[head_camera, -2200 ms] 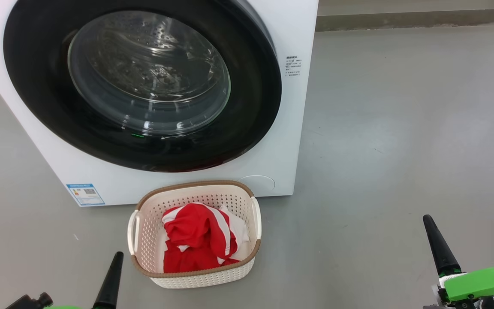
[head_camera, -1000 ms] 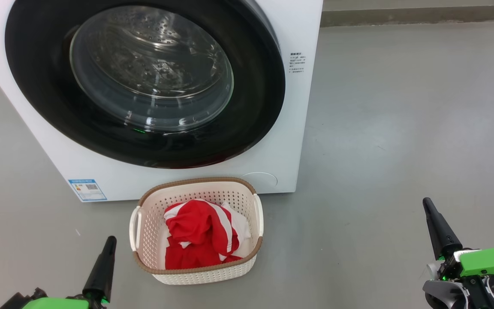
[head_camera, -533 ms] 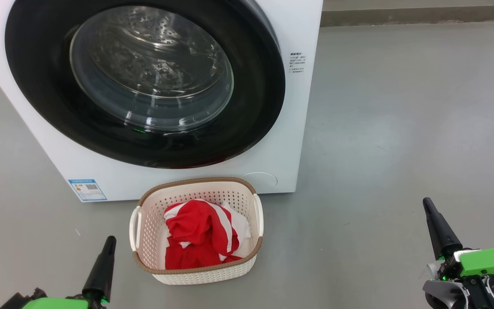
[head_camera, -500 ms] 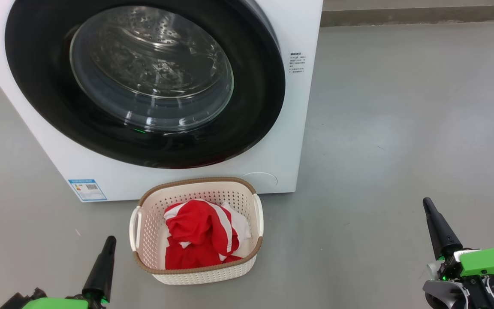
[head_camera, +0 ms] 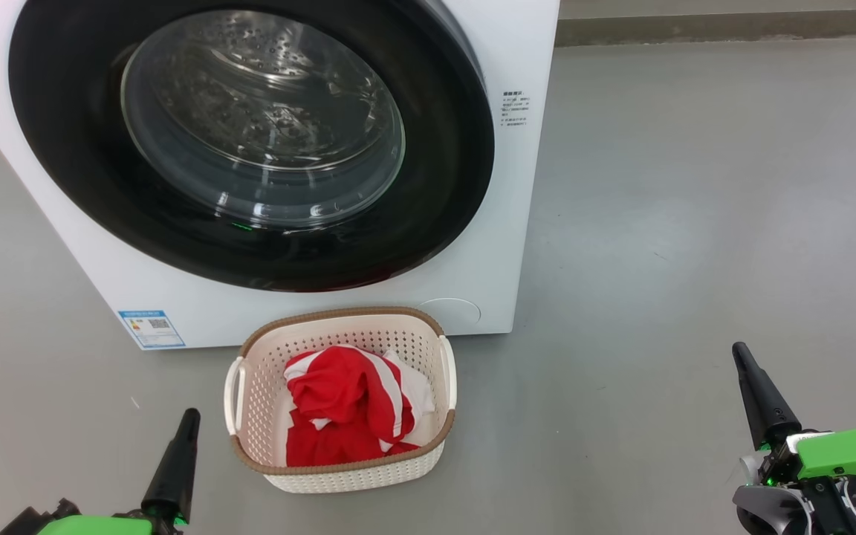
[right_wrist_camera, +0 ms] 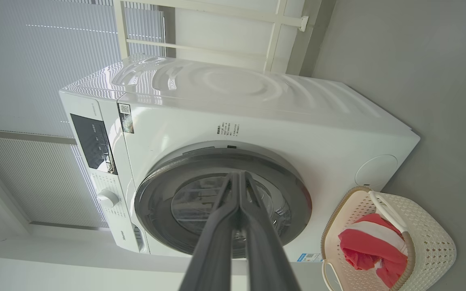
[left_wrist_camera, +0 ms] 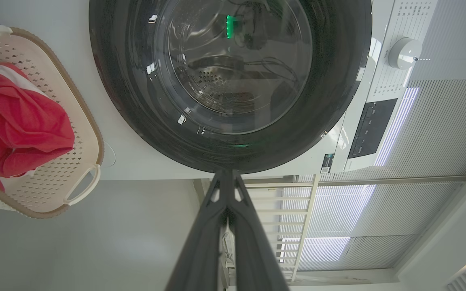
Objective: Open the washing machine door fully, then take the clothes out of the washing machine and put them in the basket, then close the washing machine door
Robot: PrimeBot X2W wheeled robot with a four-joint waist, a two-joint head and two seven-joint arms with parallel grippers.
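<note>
Washing machine (head_camera: 506, 245): white front-loader on the grey floor (head_camera: 695, 223). It has held the same place in the head view for the last second. Before that the whole picture shifted slightly, which reads as the camera settling, not the machine moving. Door (head_camera: 261, 126): black rim, glass centre, lying flush against the machine front, shut; nothing red shows behind the glass. Basket (head_camera: 354, 479): cream with a brown rim, on the floor just in front of the machine, below the door; unmoved. Clothes (head_camera: 342, 409): red with white stripes, heaped inside the basket. Assessment: all three steps look done and nothing is altering, so the task seems finished or at its very end. Left tool (head_camera: 190, 417): fingers pressed together, empty, low to the left of the basket and apart from it, pointing up toward the machine. It sits a little higher than shortly before and has been motionless since. Right tool (head_camera: 740, 353): likewise closed on nothing, well to the right of the basket over bare floor, at rest.
</note>
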